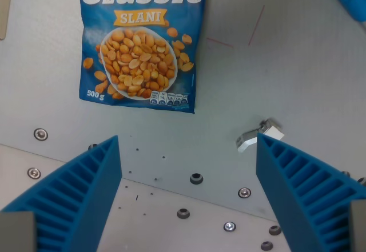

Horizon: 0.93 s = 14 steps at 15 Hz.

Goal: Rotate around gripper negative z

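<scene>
the gripper (189,195) is seen nearest, its two ribbed blue fingers (80,195) spread wide apart with nothing held between them; a grey metal table (274,75) with screw holes lies beneath; a small metal clip (258,135) lies just beside the right finger; farther off, a blue peanut bag (140,40) is laid flat, printed "classic slani", sealed, a bowl of peanuts pictured on it.

Even, bright, diffuse light, faint soft shadows, mild overall softness, slight glare on peanut bag (140,40)
</scene>
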Motion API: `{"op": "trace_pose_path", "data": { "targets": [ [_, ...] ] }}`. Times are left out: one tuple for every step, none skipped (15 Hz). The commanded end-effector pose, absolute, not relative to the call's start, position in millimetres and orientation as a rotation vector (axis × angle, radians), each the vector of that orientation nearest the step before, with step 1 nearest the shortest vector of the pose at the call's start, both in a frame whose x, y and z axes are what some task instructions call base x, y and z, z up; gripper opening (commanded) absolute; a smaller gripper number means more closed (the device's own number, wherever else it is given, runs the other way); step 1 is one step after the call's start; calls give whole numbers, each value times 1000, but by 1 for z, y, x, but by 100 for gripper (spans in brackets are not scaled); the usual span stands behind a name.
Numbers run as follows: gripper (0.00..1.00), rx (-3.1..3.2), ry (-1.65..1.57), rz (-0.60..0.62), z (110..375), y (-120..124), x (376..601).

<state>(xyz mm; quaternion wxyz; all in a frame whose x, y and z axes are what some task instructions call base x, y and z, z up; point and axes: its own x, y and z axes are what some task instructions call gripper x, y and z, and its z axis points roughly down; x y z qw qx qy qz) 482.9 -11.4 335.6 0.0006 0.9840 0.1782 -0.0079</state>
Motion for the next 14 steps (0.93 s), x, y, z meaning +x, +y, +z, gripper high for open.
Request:
{"op": "trace_pose_path", "data": {
  "targets": [
    [100,3085,580,-15,339,-11,483],
    [100,3082,601,-15,339,-11,483],
    [100,3077,621,-15,339,-11,483],
    [100,3073,642,-15,339,-11,483],
    [100,3069,662,-15,339,-11,483],
    [100,3065,683,-15,339,-11,483],
    [100,3060,703,-15,339,-11,483],
    [100,3055,723,-15,339,-11,483],
    [100,3051,744,-15,339,-11,483],
    [100,3046,764,-15,339,-11,483],
    [100,3040,784,-15,339,-11,483],
    [100,3035,805,-15,339,-11,483],
    [100,3030,825,-15,339,-11,483],
    [100,3024,845,-15,339,-11,483]
  ]
}}
